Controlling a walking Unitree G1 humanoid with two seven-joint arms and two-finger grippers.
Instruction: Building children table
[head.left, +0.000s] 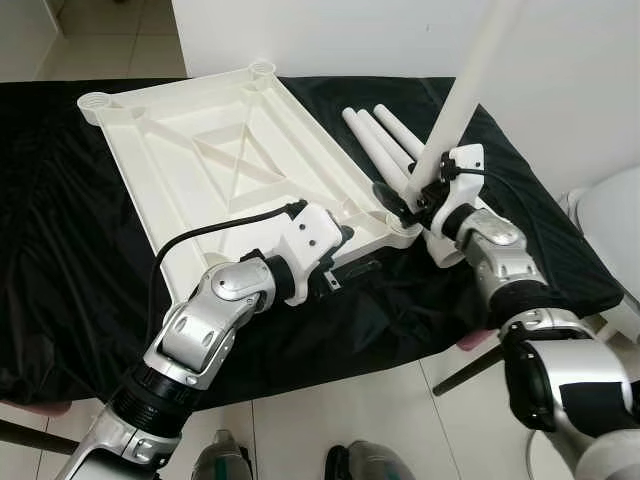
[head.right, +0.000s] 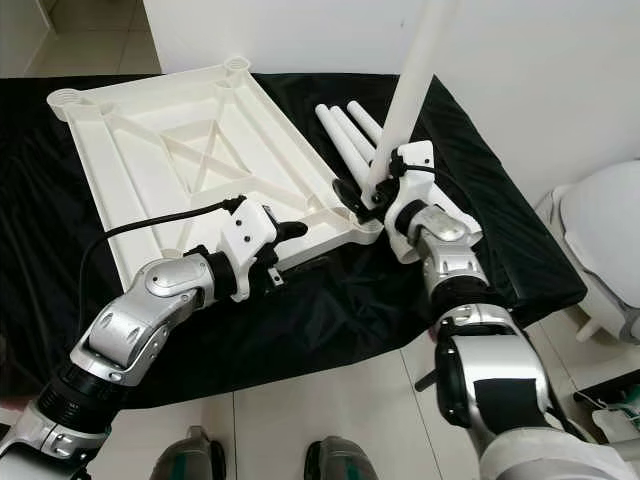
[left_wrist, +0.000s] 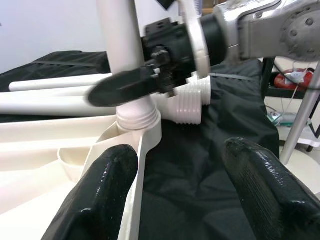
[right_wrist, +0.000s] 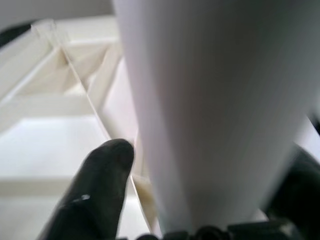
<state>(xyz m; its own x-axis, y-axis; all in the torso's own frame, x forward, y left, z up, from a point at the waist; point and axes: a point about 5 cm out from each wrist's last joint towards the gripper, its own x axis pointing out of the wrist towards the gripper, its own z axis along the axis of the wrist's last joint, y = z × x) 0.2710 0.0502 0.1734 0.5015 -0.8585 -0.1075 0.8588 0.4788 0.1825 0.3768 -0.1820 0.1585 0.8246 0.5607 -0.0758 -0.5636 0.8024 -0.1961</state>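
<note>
While right fingers (left_wrist: 150, 82) are open around leg (head.left: 462, 95), threaded end (left_wrist: 137, 116) in socket (left_wrist: 142, 132).

Black cloth (head.left: 60, 250) over a stand, white tile floor (head.left: 380, 410).

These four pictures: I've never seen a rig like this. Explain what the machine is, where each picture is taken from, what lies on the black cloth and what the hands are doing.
This is a humanoid robot with two silver arms, each ending in a hand of two black fingers. The two wide pictures come from a stereo camera on its head, looking down; the two close-ups come from cameras on its wrists.

On the black cloth lies a white plastic tabletop, upside down so its ribs show. Beside it lie three loose legs.

The right hand is open around a fourth leg, upright with its threaded end at the near corner socket of the tabletop. The right wrist view shows that leg up close.

The left hand is open at the tabletop's near edge, with one finger beside the rim and nothing gripped.
</note>
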